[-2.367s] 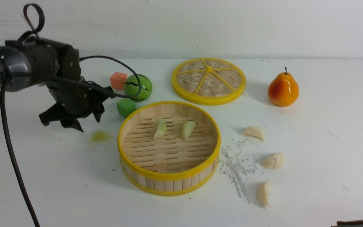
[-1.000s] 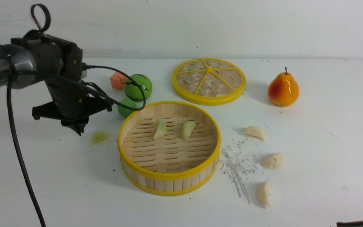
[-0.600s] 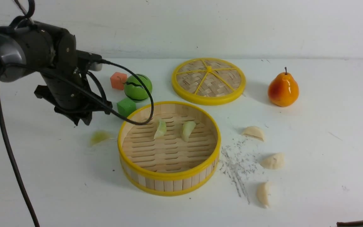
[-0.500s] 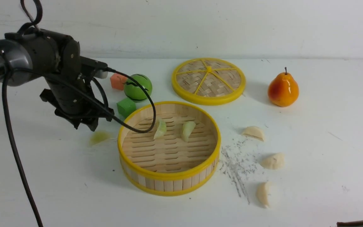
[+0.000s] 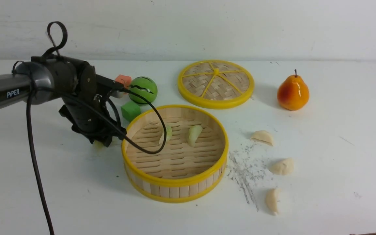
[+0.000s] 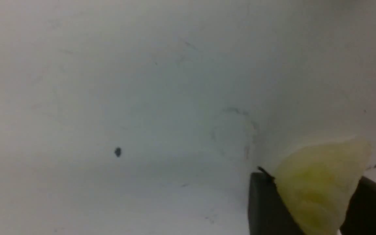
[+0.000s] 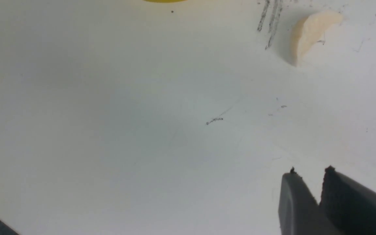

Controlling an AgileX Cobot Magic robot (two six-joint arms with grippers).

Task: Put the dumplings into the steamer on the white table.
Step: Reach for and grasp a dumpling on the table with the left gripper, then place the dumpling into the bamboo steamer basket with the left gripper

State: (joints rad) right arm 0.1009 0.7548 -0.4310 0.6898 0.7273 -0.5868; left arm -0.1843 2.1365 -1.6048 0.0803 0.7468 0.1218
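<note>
Left gripper (image 6: 312, 178): you pinch the yellow-green dumpling (image 6: 321, 169), left of the steamer (image 5: 175, 182).
Right gripper (image 7: 311, 171): part open over the white table (image 7: 109, 98).

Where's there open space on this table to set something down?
Free: the near strip in front of the steamer, and right of the pear. Crowded: steamer's left, where the left end effector holds a dumpling near the green block; its right, with three white dumplings.

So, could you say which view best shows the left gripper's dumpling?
Left wrist view: the dumpling shows large inside the left gripper. In front, the gripper hides nearly all; right wrist shows none.
</note>
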